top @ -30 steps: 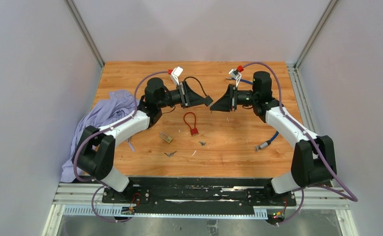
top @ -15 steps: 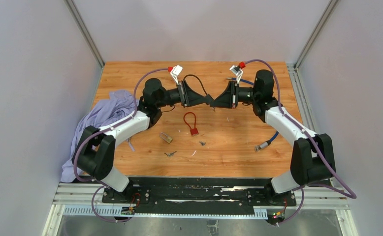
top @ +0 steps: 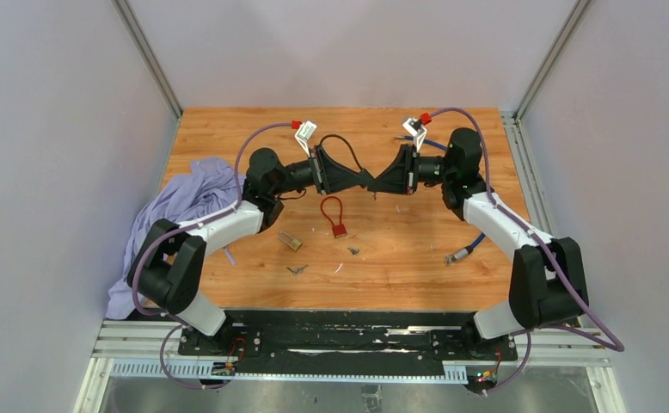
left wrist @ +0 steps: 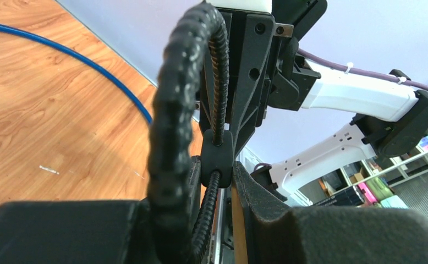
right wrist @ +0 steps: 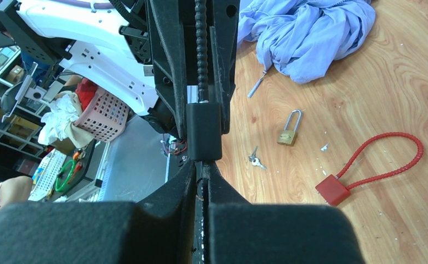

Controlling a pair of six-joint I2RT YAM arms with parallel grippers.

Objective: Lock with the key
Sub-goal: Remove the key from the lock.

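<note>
Change: right pincer [top: 376,181] has moved in and pressed together right at the black cable lock [right wrist: 203,131] body, which left pincer [top: 364,178] pinches mid-air over the desk [top: 408,258]. Any key between right fingers [right wrist: 283,231]? Cannot tell. Looks like key-insertion step, locking not yet done.

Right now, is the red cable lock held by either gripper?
No, the red cable lock lies on the wooden table near the brass padlock, with nothing gripping it.

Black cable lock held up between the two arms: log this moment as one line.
left gripper: shut on black braided cable lock | right gripper: shut at its body | key: not discernible
</note>
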